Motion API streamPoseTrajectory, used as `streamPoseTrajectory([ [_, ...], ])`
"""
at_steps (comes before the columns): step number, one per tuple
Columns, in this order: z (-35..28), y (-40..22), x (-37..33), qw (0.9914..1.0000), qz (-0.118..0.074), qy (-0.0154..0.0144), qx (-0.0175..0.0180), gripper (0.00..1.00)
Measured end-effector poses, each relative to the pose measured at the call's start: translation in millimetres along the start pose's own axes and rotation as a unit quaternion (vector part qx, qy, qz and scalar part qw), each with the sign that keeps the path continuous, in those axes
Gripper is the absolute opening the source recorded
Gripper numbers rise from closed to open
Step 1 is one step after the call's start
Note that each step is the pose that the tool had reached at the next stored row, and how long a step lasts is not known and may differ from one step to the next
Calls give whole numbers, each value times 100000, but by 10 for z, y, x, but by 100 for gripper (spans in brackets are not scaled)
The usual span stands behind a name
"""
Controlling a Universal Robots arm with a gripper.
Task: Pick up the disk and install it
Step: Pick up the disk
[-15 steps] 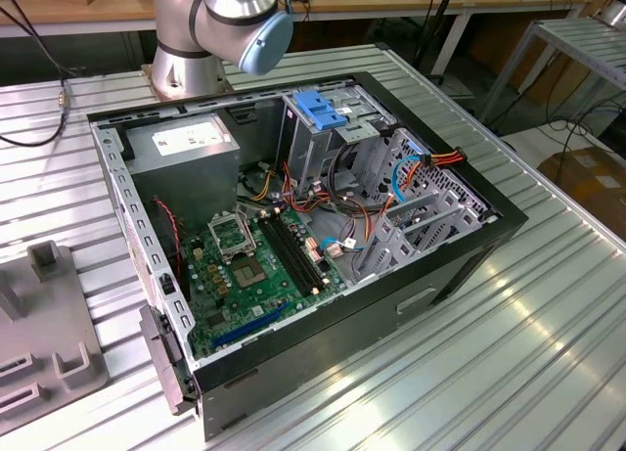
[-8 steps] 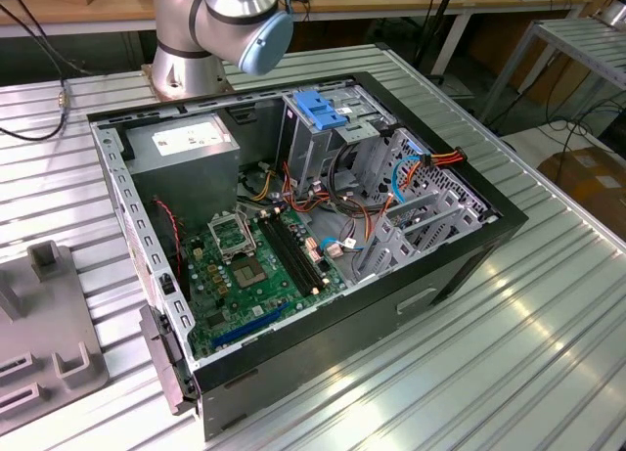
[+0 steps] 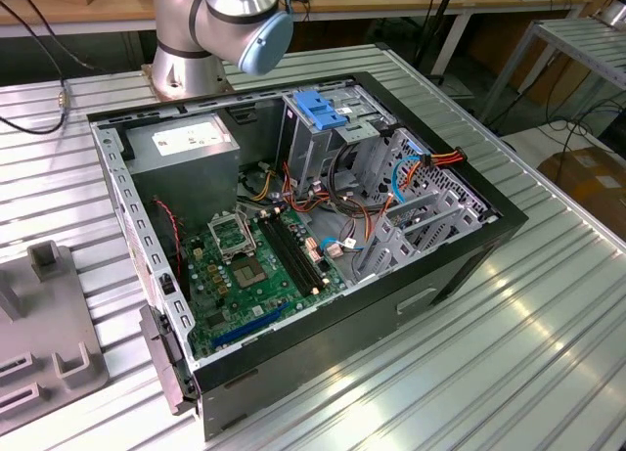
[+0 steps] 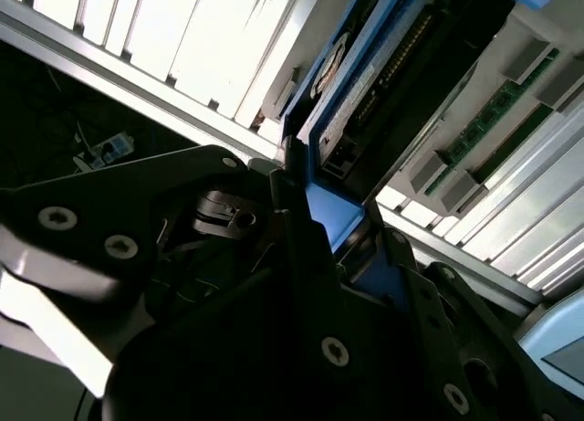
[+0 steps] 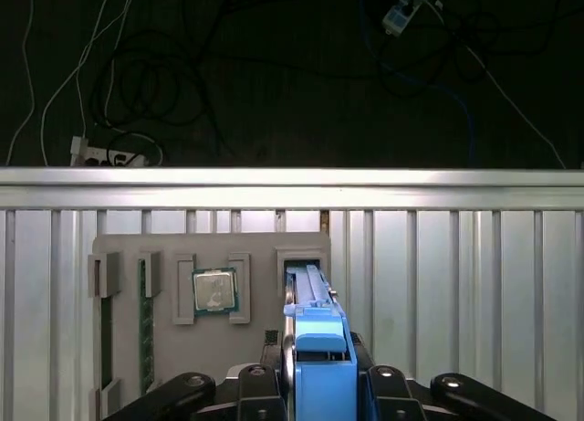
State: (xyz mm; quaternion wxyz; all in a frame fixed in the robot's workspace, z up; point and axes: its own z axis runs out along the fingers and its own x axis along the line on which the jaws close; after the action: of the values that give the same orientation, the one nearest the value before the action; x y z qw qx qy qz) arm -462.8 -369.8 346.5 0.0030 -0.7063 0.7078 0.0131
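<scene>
A: The ribbed silver metal table (image 3: 548, 353)?
B: Shiny, bare. The grey holder block (image 3: 73, 319), at eight o'clock of the black case (image 3: 440, 294), looks matt plastic.
A: The blue-framed rectangular disk (image 5: 321, 366)?
B: Smooth plastic edging.

Open computer case (image 3: 323, 345) lies on slatted metal table (image 3: 528, 373).

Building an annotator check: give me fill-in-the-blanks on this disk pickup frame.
The gripper is shut on the disk's ___ frame.
In the tray, the slot nearest the disk holds a ___.
The open case's motherboard is ___.
Missing: blue; CPU; green.
</scene>
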Motion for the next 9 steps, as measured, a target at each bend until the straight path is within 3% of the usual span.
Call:
streamPoseTrajectory([
  [9, -235, 3, -5, 100000, -1, 2, -2, 37],
])
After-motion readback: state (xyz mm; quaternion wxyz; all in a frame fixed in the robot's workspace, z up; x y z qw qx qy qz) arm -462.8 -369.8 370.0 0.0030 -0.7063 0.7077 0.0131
